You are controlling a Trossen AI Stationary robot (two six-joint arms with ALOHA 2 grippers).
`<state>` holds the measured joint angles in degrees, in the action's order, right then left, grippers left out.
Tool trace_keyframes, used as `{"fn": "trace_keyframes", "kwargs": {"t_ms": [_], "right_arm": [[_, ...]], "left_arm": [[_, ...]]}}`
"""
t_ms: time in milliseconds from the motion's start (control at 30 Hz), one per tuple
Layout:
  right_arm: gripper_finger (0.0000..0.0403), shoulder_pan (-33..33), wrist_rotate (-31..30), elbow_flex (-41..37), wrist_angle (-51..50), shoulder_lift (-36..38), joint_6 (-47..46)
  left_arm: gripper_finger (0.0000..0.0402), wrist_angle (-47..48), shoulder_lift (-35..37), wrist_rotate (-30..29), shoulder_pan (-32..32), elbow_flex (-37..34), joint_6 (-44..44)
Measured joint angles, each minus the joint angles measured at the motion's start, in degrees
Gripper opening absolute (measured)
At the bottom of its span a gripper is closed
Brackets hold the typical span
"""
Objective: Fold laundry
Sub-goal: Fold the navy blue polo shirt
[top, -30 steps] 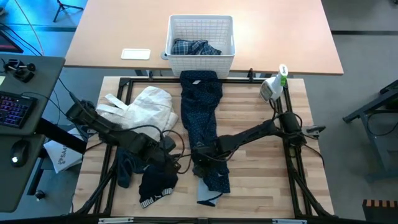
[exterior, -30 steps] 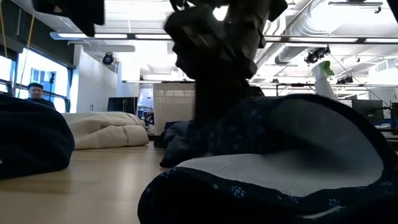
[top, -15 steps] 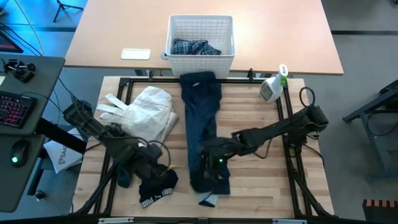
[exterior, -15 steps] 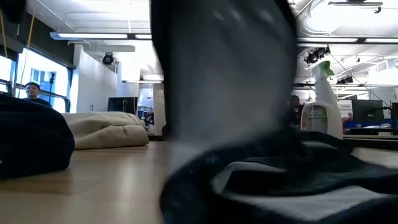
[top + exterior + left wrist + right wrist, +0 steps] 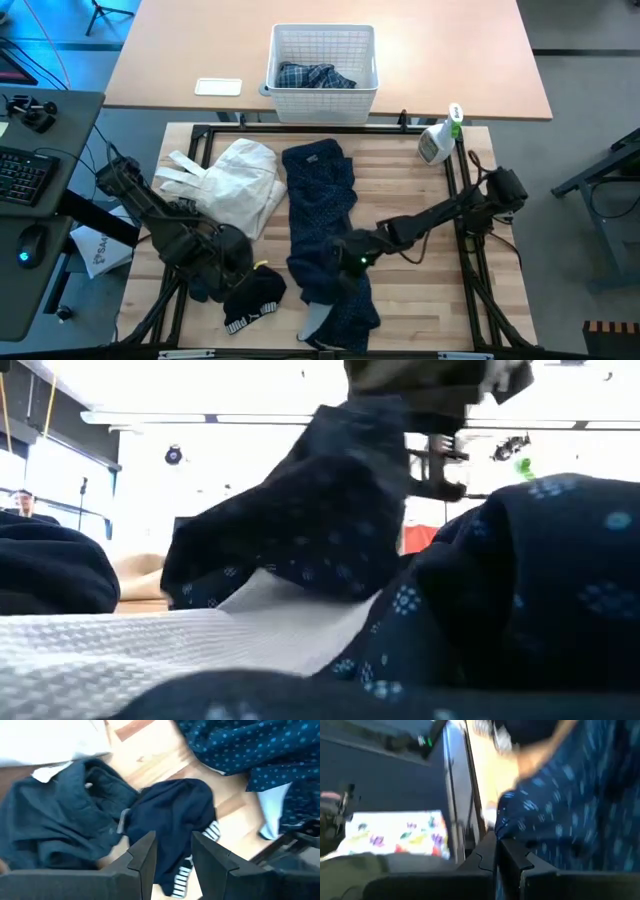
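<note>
The navy shirt with tiny white dots (image 5: 320, 215) lies lengthwise down the table's middle, its pale lining (image 5: 313, 325) showing at the near end. My right gripper (image 5: 350, 257) is over its lower half, shut on it. Farther left, my left gripper (image 5: 233, 262) hangs open above a small navy piece with a striped band (image 5: 172, 815), touching nothing. A dark grey piece (image 5: 60, 827) lies crumpled beside that one. The blue-and-white plaid shirt (image 5: 315, 76) lies in the white basket (image 5: 285, 45) beyond the table's far edge. My right gripper pinches a bunch of the navy shirt's cloth (image 5: 516, 820) between its shut fingers (image 5: 490, 851), in the shirt's lower half; one layer or several, I cannot tell. The fingers slant down from the table's right. In the low view the cloth (image 5: 310, 510) rises in a peak toward the gripper, the rest on the table.
A cream garment (image 5: 235, 180) lies at the table's far left. A spray bottle (image 5: 438, 140) stands at the far right corner. Dark frame bars (image 5: 470, 260) run along the table's edges. Bare wood (image 5: 410, 180) shows to the right of the navy shirt.
My right gripper has gone toward the table's right and near edges and risen, drawing the navy shirt with it. The shirt's far end has slid away from the basket, and its near end now reaches close to the near edge. My left gripper has moved toward the table's left edge.
</note>
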<state>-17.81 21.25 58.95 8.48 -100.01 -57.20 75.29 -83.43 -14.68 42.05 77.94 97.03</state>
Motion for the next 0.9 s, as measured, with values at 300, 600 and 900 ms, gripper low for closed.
{"fn": "trace_keyframes", "kwargs": {"t_ms": [300, 600, 900], "right_arm": [[0.0002, -6.3, -2.0, 1.0, -21.1, 1.7, -3.1], [0.0002, -8.9, -8.1, 9.1, -27.4, 9.7, -2.5], [0.0003, -7.5, 3.5, -2.9, -10.4, 4.8, -0.1]], "left_arm": [[0.0108, -3.4, -1.1, -3.0, 0.1, 0.0, 1.5], [0.0108, -3.0, -1.2, -4.0, -3.3, 0.0, -2.6], [0.0108, -1.2, -1.2, -6.1, -9.8, 0.0, -5.1]]}}
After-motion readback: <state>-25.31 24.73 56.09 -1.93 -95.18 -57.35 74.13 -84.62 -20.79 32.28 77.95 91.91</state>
